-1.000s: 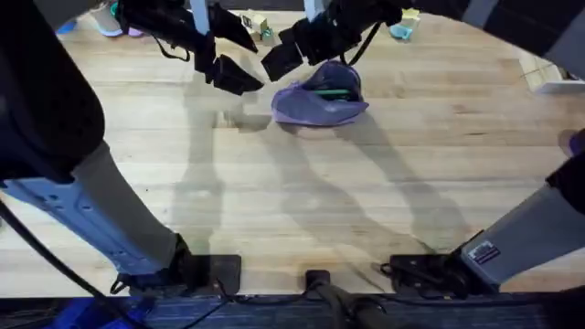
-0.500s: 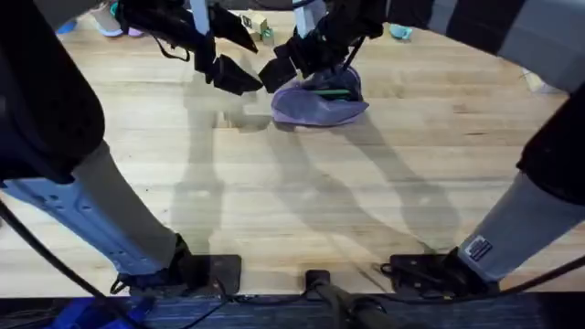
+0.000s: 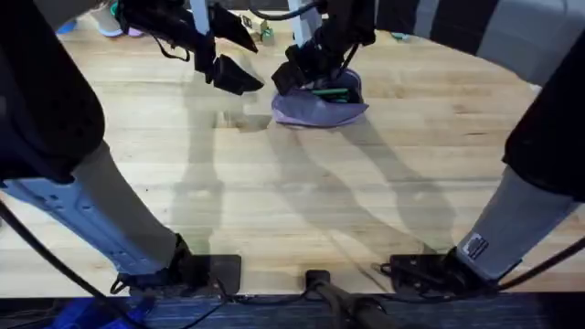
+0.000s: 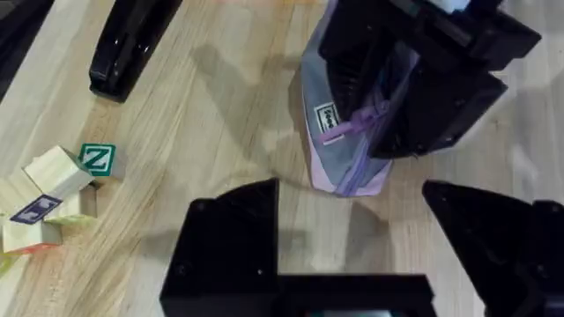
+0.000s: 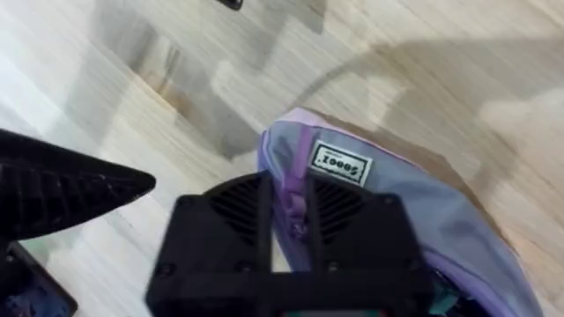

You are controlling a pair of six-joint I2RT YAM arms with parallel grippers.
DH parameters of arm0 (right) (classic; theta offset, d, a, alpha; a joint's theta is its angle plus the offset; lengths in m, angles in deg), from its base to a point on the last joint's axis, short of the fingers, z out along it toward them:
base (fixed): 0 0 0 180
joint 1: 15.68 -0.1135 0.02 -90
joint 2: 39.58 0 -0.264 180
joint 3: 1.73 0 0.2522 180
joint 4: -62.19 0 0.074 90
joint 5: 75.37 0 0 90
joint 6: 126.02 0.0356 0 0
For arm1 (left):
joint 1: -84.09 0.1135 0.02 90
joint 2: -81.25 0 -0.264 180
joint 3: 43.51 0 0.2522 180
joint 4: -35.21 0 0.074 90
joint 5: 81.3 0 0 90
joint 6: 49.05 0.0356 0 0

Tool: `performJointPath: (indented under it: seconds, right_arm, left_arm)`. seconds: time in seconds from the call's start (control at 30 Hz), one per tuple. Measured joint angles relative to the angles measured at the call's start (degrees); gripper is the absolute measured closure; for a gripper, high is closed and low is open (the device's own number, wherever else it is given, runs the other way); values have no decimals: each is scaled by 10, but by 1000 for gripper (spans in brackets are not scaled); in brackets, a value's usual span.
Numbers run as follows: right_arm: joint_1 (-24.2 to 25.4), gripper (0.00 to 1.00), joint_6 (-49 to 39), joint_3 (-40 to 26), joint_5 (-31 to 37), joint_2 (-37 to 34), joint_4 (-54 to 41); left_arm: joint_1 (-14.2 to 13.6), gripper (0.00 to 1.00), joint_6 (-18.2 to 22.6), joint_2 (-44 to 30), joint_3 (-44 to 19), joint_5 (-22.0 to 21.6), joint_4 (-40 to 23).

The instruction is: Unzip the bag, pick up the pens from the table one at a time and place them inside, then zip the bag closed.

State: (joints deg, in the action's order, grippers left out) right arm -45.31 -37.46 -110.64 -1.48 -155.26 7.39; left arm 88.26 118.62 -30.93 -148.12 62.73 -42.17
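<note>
The bag [image 3: 322, 103] lies at the far middle of the table [image 3: 302, 201], a green pen [image 3: 331, 91] showing in its open mouth. The right gripper [image 3: 294, 75] sits on the bag's left end, fingers closing around the zipper pull [image 4: 357, 125]. The left gripper [image 3: 228, 75] hovers just beside, spread and empty. To close it well, I'd have that left one pin the fabric while the right draws straight along the zipper line.

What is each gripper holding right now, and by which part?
The right gripper is closing on the bag, not yet holding its zipper line at the end near the white label. The left gripper is open beside the bag, holding nothing.
</note>
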Motion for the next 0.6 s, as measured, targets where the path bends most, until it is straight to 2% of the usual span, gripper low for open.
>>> performJointPath:
  seconds: [0.13,0.27,0.6]
  right_arm:
    - [-3,899,0,-1,-3,0,-2]
    - [-3,960,-1,-1,-3,0,-2]
    - [1,972,-1,-18,-3,0,-16]
  left_arm:
    - [0,8,0,0,0,0,0]
    - [0,8,0,0,0,0,0]
    - [0,7,0,0,0,0,0]
